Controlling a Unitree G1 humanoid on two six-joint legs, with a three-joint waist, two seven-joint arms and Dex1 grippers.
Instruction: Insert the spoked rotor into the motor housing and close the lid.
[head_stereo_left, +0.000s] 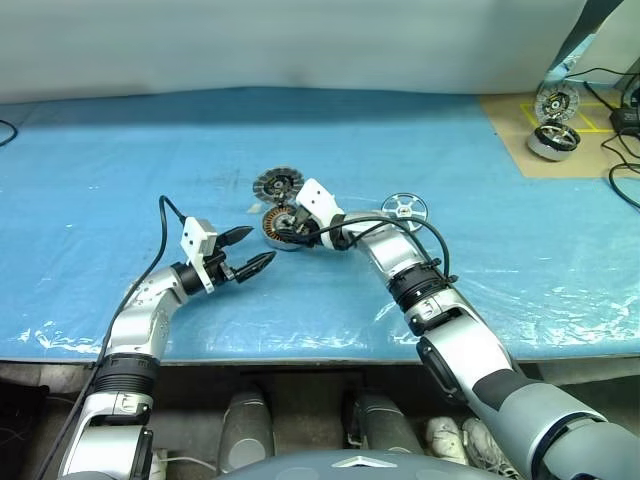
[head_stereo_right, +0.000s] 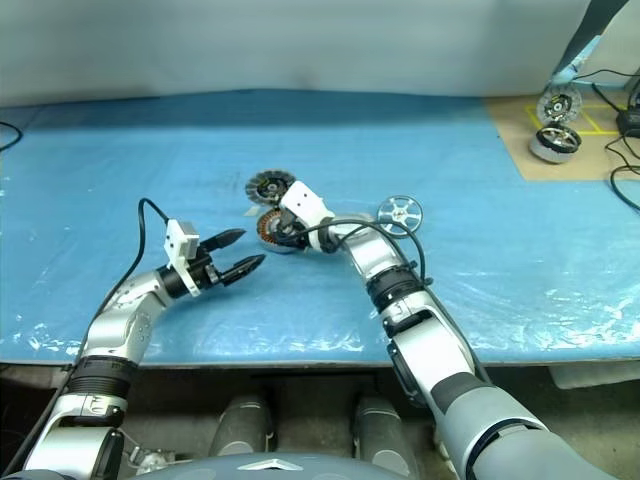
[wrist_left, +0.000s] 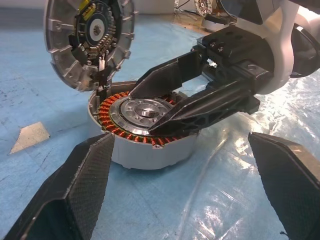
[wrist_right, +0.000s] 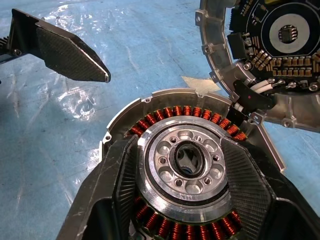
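The motor housing (head_stereo_left: 276, 226) sits mid-table, its copper windings (wrist_right: 185, 111) and silver hub (wrist_right: 186, 165) uncovered. The lid (head_stereo_left: 278, 183) stands open at the housing's far rim, its circuit-board face (wrist_left: 92, 30) showing. The spoked rotor (head_stereo_left: 404, 207) lies flat on the sheet to the housing's right, apart from both grippers. My right gripper (head_stereo_left: 288, 231) reaches over the housing from the right, open, with its fingers (wrist_right: 120, 190) flanking the hub above the windings. My left gripper (head_stereo_left: 262, 245) hovers open just left of the housing and holds nothing.
Blue plastic sheeting (head_stereo_left: 120, 180) covers the table. A second motor housing (head_stereo_left: 553, 141) with a raised lid (head_stereo_left: 556, 100) rests on a brown board at the far right, among black cables (head_stereo_left: 620, 160). A small white scrap (wrist_left: 30, 136) lies by the housing. The table's front edge (head_stereo_left: 300, 355) is close.
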